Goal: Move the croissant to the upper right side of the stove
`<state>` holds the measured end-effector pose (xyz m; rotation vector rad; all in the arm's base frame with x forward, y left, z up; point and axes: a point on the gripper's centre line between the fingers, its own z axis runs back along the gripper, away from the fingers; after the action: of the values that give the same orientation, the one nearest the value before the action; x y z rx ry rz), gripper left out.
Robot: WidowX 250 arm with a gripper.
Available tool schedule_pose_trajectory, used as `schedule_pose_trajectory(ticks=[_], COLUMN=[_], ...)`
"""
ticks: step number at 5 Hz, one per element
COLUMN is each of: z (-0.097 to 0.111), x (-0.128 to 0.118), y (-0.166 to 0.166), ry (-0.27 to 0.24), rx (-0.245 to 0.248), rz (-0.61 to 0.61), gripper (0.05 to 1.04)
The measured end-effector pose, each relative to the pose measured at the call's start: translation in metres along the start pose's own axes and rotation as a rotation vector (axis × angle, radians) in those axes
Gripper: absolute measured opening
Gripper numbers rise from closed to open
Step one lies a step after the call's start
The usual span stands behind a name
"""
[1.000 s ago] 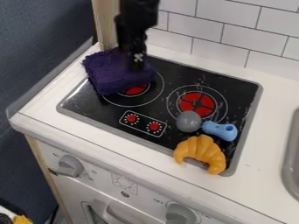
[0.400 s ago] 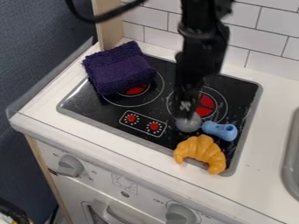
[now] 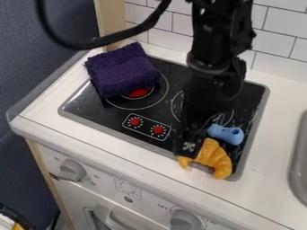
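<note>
Gripper (image 3: pixel 188 147), one, black: down at the left end of the croissant, overlapping it in the view; whether wide, narrow or holding, cannot tell.
Croissant (image 3: pixel 214 158), one, orange-yellow: at the stove's front right corner, across the rim (curved, ends toward the front).
Changes: gripper moved from above the cloth (image 3: pixel 121 72) to the front right; arm (image 3: pixel 210 54) now slanting over the right burner. Croissant, cloth and blue piece (image 3: pixel 226 134) unmoved.
Blue piece: just behind the croissant.
Cloth, purple, folded: rear left corner, partly over the left burner.
Stove (image 3: pixel 90 108): black top, grey rim, two red dials, set in a white counter (image 3: pixel 276 126).
Sink (image 3: pixel 298 170): grey rim, right edge.
Room: white tiles (image 3: pixel 278 45) behind, wooden post (image 3: pixel 110 18), dark blue wall (image 3: pixel 48 81) at left.
</note>
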<state>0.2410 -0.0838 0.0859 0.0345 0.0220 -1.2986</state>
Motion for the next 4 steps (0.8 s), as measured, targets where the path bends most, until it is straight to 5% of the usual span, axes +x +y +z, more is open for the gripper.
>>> schedule_pose_trajectory(ticks=[4], z=[-0.034], x=[0.014], y=[0.012], ry=[-0.049], rx=[-0.049], rz=[-0.063], gripper=[0.999])
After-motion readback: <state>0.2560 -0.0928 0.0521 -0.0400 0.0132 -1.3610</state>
